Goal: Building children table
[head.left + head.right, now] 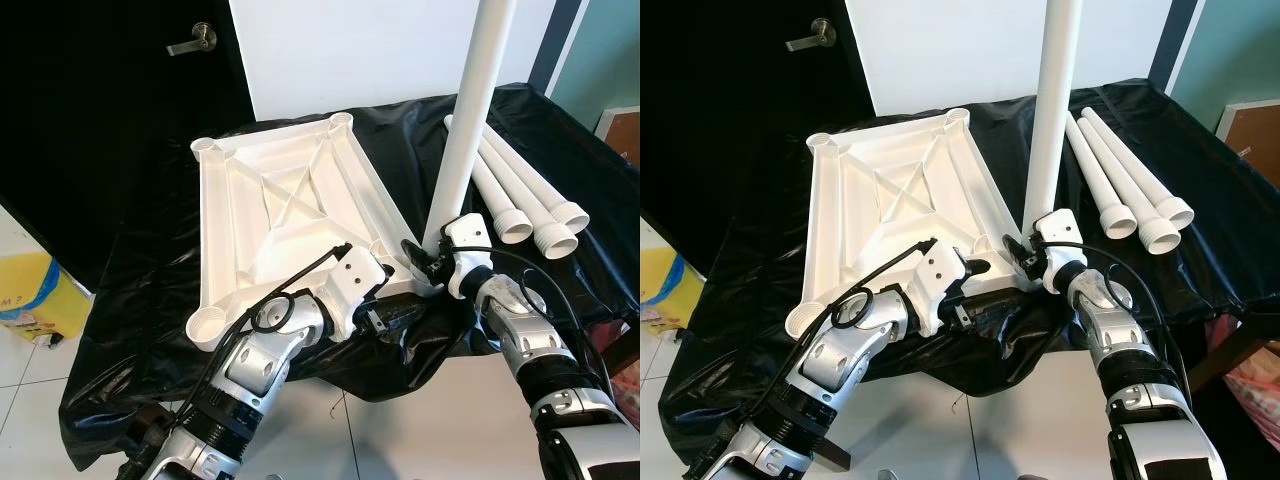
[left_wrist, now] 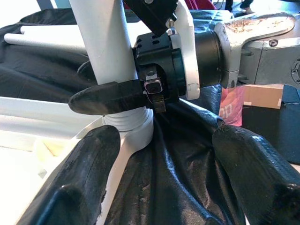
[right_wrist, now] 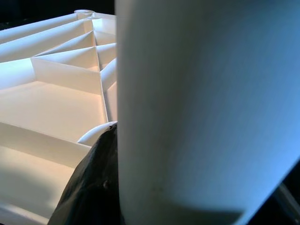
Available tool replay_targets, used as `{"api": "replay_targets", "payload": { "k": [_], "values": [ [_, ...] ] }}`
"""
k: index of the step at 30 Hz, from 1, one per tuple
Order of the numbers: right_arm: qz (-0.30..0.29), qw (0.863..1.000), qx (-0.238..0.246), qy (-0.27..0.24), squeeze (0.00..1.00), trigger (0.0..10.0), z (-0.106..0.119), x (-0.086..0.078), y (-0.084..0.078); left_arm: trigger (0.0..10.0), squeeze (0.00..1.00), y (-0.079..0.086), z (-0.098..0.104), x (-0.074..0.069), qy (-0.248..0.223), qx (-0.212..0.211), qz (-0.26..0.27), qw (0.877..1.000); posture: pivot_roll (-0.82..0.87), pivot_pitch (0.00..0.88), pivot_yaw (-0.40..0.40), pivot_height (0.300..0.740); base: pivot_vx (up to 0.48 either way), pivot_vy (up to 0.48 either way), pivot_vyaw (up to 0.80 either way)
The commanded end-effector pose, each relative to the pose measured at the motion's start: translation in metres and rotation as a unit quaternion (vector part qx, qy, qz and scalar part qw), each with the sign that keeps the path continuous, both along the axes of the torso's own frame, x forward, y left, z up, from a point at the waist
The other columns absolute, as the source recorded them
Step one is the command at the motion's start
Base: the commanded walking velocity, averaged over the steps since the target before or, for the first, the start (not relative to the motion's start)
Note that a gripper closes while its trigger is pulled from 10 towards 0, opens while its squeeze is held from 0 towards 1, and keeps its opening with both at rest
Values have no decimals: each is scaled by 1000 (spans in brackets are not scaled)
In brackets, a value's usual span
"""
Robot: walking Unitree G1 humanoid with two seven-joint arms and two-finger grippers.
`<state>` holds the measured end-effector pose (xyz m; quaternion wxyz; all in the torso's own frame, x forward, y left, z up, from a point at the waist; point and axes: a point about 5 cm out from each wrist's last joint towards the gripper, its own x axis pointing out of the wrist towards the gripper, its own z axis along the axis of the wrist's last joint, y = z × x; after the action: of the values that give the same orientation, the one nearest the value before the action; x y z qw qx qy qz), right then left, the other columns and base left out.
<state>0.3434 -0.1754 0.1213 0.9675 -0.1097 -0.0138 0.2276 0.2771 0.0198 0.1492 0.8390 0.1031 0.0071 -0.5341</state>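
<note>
white tabletop [image 1: 280, 200] lies upside down on black sheet [image 1: 150, 290]; right gripper [image 1: 425, 262] clenched on upright table leg [image 1: 465, 120] standing in near corner socket [image 2: 133, 129]; left gripper [image 1: 385, 318] spread wide, empty, beside that corner; 3 spare legs [image 1: 520, 190] lie right of tabletop

Left gripper [image 2: 159, 173] agape, right gripper [image 1: 418, 256] clamped

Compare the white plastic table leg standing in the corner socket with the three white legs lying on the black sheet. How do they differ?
The standing white plastic table leg is upright; the three loose white legs lie flat on the black plastic sheet. The standing leg sits in a corner socket of the upturned white tabletop; the loose legs lie apart from it. The right pincer grips the standing leg near its base; nothing holds the loose legs. All are white tubes.
</note>
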Motion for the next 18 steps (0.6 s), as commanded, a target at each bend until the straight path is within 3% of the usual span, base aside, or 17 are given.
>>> {"api": "replay_targets", "payload": {
  "k": [1, 2, 4, 10, 12, 18],
  "values": [
    [11, 999, -29, 23, 0, 0, -13, -5, 0, 10000, 0, 1, -5, 1, 2, 6, 18, 1000, -160, 0, 51, 740, 0, 0, 0],
    [3, 999, -22, 27, 0, 9569, -15, -6, -1, 10000, 0, 3, -5, 3, 2, 6, 23, 1000, -162, 0, 53, 740, 0, 0, 0],
    [-9, 999, -14, 30, 0, 10000, -18, -8, -1, 10000, 0, 4, -4, 5, -1, 8, 30, 1000, -163, 0, 52, 740, 0, 0, 0],
    [-63, 997, -12, 32, 0, 10000, -28, -11, -2, 10000, 0, 14, -3, 15, -6, 12, 62, 998, -167, 0, 47, 740, 0, 0, 0],
    [-134, 990, 2, 37, 0, 10000, -34, -13, -4, 10000, 0, 23, -3, 23, -9, 13, 88, 996, -169, 0, 41, 740, 0, 0, 0],
    [-230, 972, 32, 40, 0, 10000, -43, -21, 2, 10000, 0, 35, -4, 31, -8, 14, 123, 992, -172, 0, 30, 740, 0, 0, 0]
  ]
}}
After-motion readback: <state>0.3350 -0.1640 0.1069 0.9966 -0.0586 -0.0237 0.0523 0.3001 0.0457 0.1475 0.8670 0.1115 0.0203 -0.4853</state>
